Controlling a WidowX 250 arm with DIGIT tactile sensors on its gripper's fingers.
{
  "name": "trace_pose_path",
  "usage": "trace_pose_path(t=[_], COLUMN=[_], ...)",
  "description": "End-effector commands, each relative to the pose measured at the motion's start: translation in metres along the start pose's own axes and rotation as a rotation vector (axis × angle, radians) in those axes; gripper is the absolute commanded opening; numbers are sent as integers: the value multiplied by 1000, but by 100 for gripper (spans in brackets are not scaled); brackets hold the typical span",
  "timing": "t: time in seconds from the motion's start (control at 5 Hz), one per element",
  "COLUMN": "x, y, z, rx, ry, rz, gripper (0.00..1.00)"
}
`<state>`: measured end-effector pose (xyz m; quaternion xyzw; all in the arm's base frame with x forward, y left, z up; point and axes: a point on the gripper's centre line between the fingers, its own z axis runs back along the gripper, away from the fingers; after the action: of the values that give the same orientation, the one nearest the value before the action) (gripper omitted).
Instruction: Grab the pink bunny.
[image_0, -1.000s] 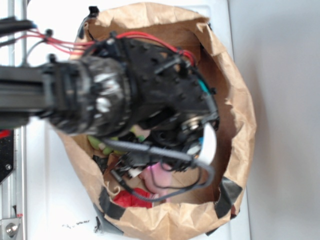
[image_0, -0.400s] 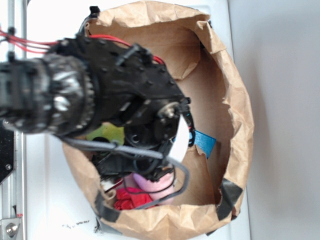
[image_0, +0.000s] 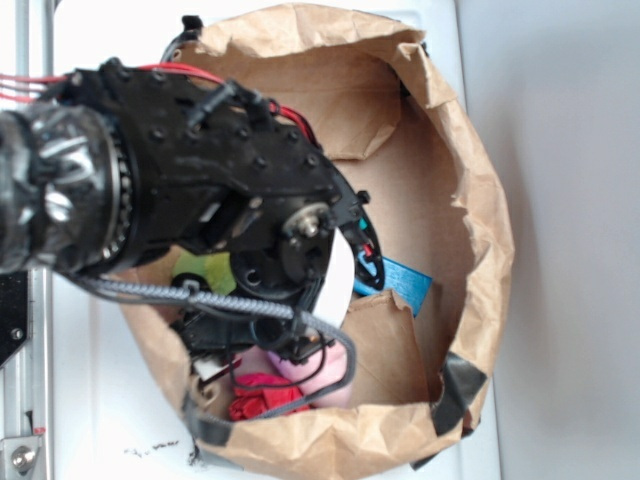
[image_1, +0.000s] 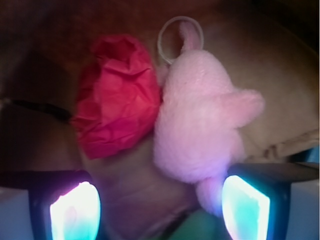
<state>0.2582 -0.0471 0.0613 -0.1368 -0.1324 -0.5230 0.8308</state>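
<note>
- Wrist view gives me the clearest look: the pink bunny (image_1: 197, 125) lies on the brown paper floor of the bag, filling the centre-right of the picture.
- A red fabric lump (image_1: 116, 97) sits just to the left of the pink bunny and touches it along one side.
- A pale ring loop (image_1: 180, 37) sits at the far end of the pink bunny, away from the fingers.
- I see the gripper (image_1: 160, 207) spread wide, nothing held; its two glowing fingertips (image_1: 75, 212) stand at the bottom corners, well apart from each other.
- One stubby limb of the pink bunny reaches down to the inner edge of the right-hand fingertip; whether they touch I cannot tell. The body lies mostly beyond the gap between the tips, not inside it.
- A blurred green patch shows at the bottom edge, below the pink bunny.
- From the exterior view, the arm covers the left and middle of the brown paper bag (image_0: 480, 240), and the pink bunny (image_0: 300, 368) shows only as a sliver beneath the black gripper (image_0: 262, 345).
- Beside that sliver I see the red fabric lump (image_0: 258, 395), and a blue strip (image_0: 405, 282) lies on the bag floor to its right.
</note>
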Motion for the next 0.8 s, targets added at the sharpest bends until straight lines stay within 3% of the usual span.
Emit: trace_pose_path(t=[0.0, 0.2, 0.4, 0.6], x=[13, 21, 25, 24], y=[40, 38, 32, 36], z=[-10, -11, -13, -8], rx=[71, 55, 48, 49], ry=[46, 33, 15, 0], rz=[27, 27, 45, 68], gripper=[100, 100, 0, 0])
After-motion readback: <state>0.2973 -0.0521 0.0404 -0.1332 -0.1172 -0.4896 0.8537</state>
